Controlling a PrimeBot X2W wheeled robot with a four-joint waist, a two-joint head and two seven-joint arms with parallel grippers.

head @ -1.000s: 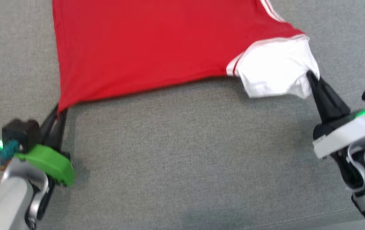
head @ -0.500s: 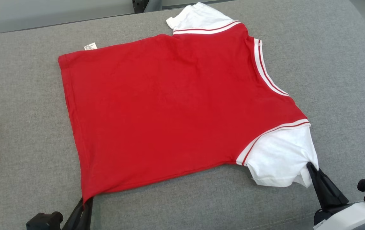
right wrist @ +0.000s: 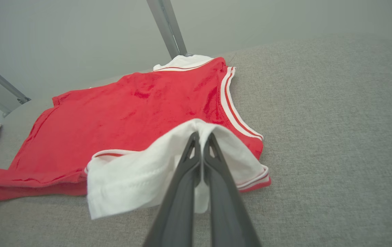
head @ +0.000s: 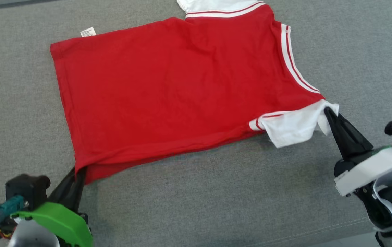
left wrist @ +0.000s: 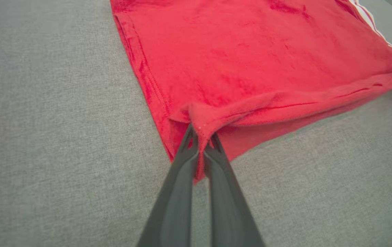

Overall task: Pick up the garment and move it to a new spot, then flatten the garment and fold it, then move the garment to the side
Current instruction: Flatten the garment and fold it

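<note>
Fingers of the left end effector [head: 79,170] are pinched tight on the near hem corner of the red garment [head: 168,92]; the right end effector [head: 327,111] is clamped on its near white sleeve. Beyond, the garment lies spread on the grey worktop [head: 196,206], its other sleeve farthest away.

Head camera: high, looking forward and down on grey padded surface [head: 196,192]; nearly whole garment [head: 168,89] in frame. Left wrist camera: low, close, sighting along left gripper [left wrist: 202,137] at hem corner [left wrist: 199,118]. Right wrist camera: low, close, along right gripper [right wrist: 203,137] at white sleeve [right wrist: 131,178]. All three share garment's red body.
</note>
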